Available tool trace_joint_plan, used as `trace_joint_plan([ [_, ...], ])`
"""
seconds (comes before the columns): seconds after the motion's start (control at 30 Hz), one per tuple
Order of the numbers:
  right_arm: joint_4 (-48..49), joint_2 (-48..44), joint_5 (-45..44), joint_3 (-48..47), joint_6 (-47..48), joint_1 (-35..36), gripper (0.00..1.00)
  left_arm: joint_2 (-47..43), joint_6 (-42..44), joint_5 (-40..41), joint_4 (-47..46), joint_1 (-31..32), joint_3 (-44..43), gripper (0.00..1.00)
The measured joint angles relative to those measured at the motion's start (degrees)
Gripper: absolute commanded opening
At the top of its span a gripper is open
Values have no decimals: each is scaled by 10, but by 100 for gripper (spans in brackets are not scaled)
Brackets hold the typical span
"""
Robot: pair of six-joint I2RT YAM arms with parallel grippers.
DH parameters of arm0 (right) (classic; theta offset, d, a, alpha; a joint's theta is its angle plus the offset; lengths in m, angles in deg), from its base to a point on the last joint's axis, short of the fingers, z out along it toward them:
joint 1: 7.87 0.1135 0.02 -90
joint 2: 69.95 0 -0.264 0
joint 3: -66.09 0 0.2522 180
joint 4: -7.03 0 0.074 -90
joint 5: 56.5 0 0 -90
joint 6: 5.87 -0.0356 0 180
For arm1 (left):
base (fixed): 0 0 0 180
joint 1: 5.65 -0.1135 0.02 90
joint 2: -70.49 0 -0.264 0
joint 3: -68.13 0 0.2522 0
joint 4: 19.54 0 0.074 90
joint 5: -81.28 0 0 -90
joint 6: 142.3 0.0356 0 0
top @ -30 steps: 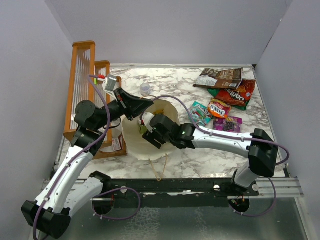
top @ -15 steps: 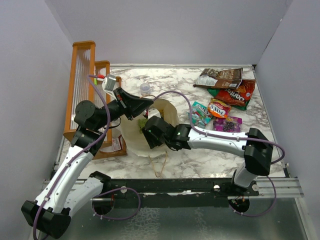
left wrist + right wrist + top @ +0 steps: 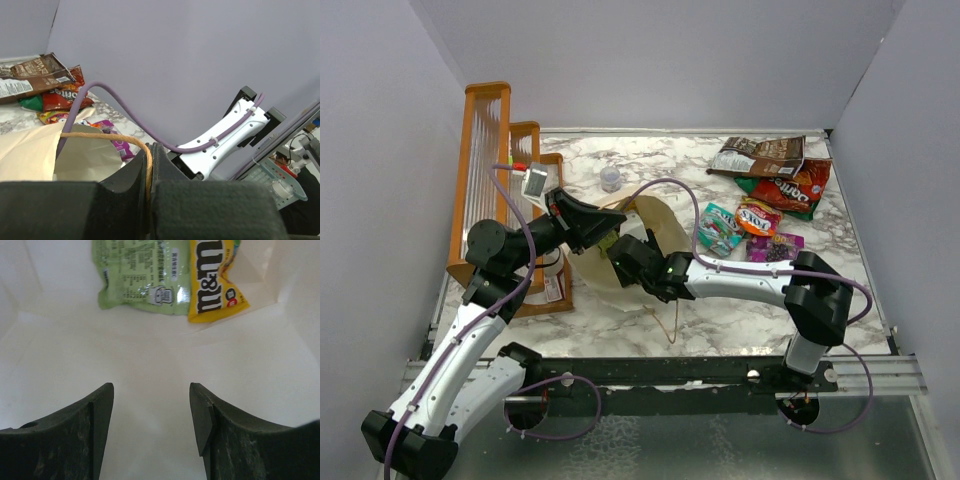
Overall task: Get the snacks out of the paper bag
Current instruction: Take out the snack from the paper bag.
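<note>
The cream paper bag (image 3: 642,225) lies on its side, its mouth facing up and to the front. My left gripper (image 3: 608,224) is shut on its tan loop handle (image 3: 102,135) at the upper rim, holding the mouth up; the bag's cream wall (image 3: 30,150) shows in the left wrist view. My right gripper (image 3: 623,262) is inside the bag, open and empty (image 3: 151,390). Ahead of its fingers, a green packet (image 3: 136,276) and a yellow candy pack (image 3: 216,279) lie on the bag's floor. Outside at the right lie a brown chip bag (image 3: 760,154), an orange-red chip bag (image 3: 792,186), a teal-pink packet (image 3: 718,226) and a purple pouch (image 3: 776,247).
An orange-framed wooden rack (image 3: 486,160) stands at the left edge, close behind my left arm. A small clear cup (image 3: 610,178) stands behind the bag. The bag's other handle (image 3: 666,320) trails on the marble table (image 3: 740,320) toward the front. Grey walls close in on three sides.
My right gripper has dipped slightly and turned inside the bag. My left arm has shifted slightly with the handle, and the loose lower handle has slid to the right.
</note>
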Motion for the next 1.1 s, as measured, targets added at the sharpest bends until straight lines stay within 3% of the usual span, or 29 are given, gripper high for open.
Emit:
trace_joint_plan([
  [0.2,120,20,0,26,87,-3,69,6,-5,-2,-2,14,8,0],
  [0.47,202,72,1,21,157,-7,53,23,-1,-1,4,31,5,0],
  [0.77,231,77,21,42,243,-11,63,38,30,13,37,32,-49,0],
  [1.1,336,110,24,45,312,-30,63,61,30,5,37,50,-49,0],
])
